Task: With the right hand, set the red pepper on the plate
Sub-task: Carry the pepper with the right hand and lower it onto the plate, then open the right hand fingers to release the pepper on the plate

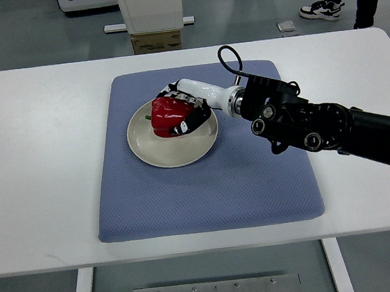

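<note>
the right hand [185, 107] reaches in from the right over the cream plate [174, 149], its fingers [187, 124] curled around the red pepper [168, 114] and gripping it from both sides. the pepper sits over the upper part of the plate, though whether it rests on the plate is unclear. the plate lies on a blue mat [206, 186] on the white table [35, 156].

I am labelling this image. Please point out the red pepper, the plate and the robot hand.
red pepper [166, 113], top view, its red body.
plate [161, 154], top view, bare near rim.
right robot hand [185, 107], top view, around the pepper.
</note>
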Tool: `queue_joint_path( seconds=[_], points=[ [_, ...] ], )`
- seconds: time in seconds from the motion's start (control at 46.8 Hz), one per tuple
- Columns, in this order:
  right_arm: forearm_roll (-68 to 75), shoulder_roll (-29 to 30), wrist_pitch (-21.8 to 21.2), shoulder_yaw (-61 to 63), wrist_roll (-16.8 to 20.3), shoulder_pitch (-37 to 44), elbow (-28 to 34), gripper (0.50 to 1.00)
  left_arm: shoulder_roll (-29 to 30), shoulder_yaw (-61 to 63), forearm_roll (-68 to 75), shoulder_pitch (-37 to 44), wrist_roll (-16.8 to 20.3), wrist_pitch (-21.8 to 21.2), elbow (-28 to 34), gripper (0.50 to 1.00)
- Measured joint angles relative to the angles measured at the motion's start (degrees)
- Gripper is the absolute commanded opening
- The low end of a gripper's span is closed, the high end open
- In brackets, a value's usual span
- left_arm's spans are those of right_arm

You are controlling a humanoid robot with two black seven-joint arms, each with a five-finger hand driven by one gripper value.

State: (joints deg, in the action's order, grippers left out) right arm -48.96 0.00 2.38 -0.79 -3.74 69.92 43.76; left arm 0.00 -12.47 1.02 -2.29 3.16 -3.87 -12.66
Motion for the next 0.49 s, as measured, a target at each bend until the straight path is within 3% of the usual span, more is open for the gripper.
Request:
queue_joint_path(
  seconds=[0.214,0.363,0.491],
  points=[
    [0.0,0.0,0.0,-0.01,-0.21,-1.04,0.01,0.514,0.0,0.01,0.0,0.0,0.0,0.0,0.0,1.0],
    [0.0,0.0,0.0,-0.01,-0.3,-1.45,0.06,0.727,0.0,-0.01,0.0,0.0,0.0,0.0,0.0,1.0],
    [0.06,0.0,0.0,-0.01,-0.31,-1.54,0.02,0.87,0.0,-0.01,0.0,0.0,0.0,0.0,0.0,1.0]
  ],
)
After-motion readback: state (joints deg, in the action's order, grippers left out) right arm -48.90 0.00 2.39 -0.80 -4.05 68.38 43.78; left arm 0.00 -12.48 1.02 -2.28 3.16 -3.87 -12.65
